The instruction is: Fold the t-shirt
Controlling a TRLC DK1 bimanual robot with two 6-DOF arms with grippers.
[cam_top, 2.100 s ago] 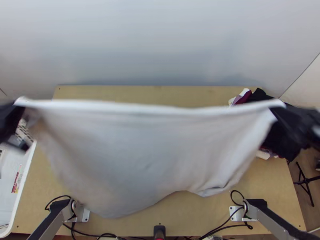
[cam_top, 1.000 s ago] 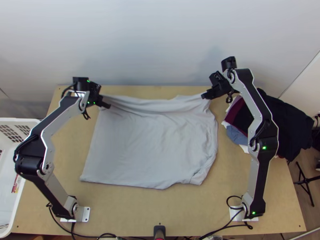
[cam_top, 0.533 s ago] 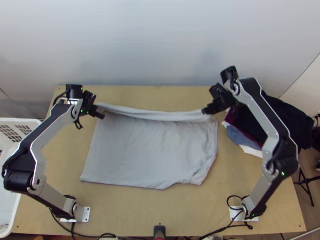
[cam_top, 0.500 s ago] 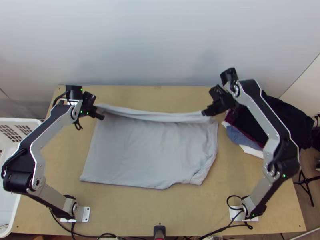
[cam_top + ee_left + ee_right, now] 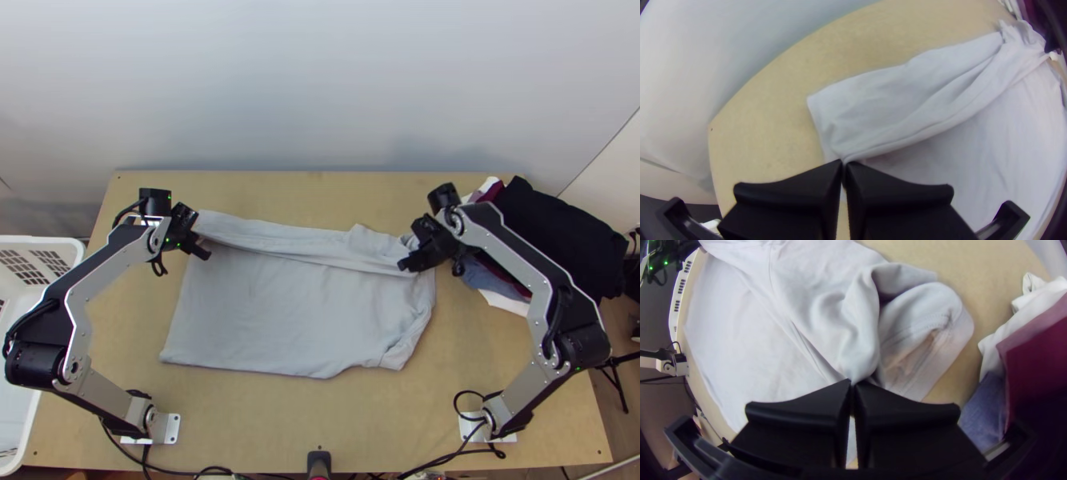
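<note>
T-shirt (image 5: 280,320) lies on the worktop (image 5: 320,424), around the middle of the dial, its body mostly spread, with a loose strip (image 5: 304,242) turned inward along the twelve o'clock side. The left gripper (image 5: 206,255), toward ten o'clock, has its fingers together on one end of that strip; the right gripper (image 5: 403,265), toward two, is clamped on bunched cloth near the sleeve (image 5: 907,322).

The step in hand looks like laying the turned-in strip down along the twelve o'clock side. To do it well, both grippers should travel at an even pace, keeping the strip gently taut between them and low over the body, so that the lower layer isn't dragged. The two o'clock end wants most care: its gathered folds could set into a lump, so a slight outward pull toward three before lowering should help. Lay the edge down parallel to the six o'clock hem, release together, then smooth the sleeve flat.
</note>
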